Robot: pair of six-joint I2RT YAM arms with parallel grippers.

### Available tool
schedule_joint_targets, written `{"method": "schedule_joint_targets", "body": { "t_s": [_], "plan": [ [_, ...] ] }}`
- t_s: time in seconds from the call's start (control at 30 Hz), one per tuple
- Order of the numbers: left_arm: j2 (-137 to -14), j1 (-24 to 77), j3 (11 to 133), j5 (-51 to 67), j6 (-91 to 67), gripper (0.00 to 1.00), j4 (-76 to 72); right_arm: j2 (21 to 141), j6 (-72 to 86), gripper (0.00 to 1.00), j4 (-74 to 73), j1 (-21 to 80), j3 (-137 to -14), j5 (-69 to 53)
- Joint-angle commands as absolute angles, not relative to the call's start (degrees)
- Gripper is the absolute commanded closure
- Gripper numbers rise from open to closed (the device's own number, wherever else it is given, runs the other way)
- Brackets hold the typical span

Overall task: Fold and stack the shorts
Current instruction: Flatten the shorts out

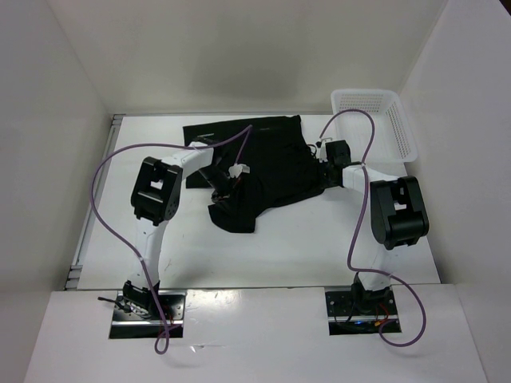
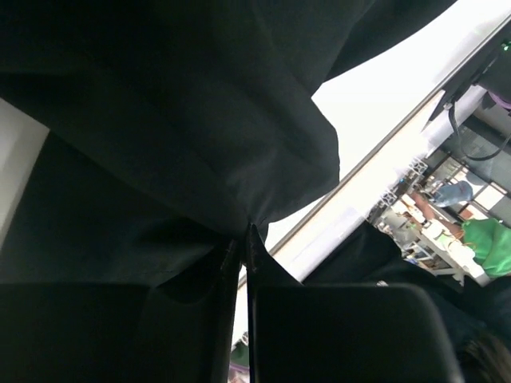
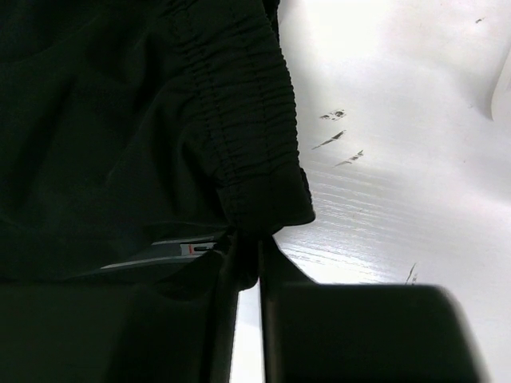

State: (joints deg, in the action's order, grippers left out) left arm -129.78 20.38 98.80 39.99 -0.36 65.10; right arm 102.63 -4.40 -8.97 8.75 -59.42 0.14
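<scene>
The shorts (image 1: 271,159) are pinched by just an edge in the left jaws and the right jaws, so fabric could be yanked free if it's pulled unevenly, tbh.

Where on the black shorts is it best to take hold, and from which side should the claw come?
Grip the shorts at the end of the gathered elastic waistband, coming from the right, low over the table. That band is thick and its end lies at the fabric's edge, so it should pinch cleanly; the right claw is shut on it there.
</scene>
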Motion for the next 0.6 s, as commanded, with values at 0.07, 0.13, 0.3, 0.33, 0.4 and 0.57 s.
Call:
{"method": "schedule_joint_targets", "body": {
  "t_s": [0.07, 0.13, 0.3, 0.33, 0.4, 0.57],
  "plan": [
    [-127.8, 19.7, 100.8, 42.7, 0.0, 0.93, 60.7, 100.4, -5.1, 0.99, -8.0, 9.3, -57.7, -0.5],
    [-124.7, 17.8, 100.8, 44.0, 0.0, 0.95, 56.5, 99.8, -5.1, 1.00, -8.0, 9.3, -57.0, -0.5],
    [-121.9, 14.8, 103.8, 45.4, 0.0, 0.98, 54.9, 99.3, -4.5, 1.00, -7.5, 9.3, -55.9, -1.1],
    [-121.4, 13.5, 104.4, 45.9, 0.0, 0.98, 54.9, 99.3, -4.5, 1.00, -7.5, 9.3, -55.9, -1.1],
    [-121.4, 11.8, 106.5, 46.4, 0.0, 0.96, 56.1, 99.3, -4.5, 1.00, -7.5, 9.3, -55.9, -1.1],
    [-124.9, 5.1, 112.3, 45.5, 0.0, 0.92, 54.0, 99.3, -5.0, 1.00, -7.5, 9.3, -55.9, -1.7]
  ]
}}
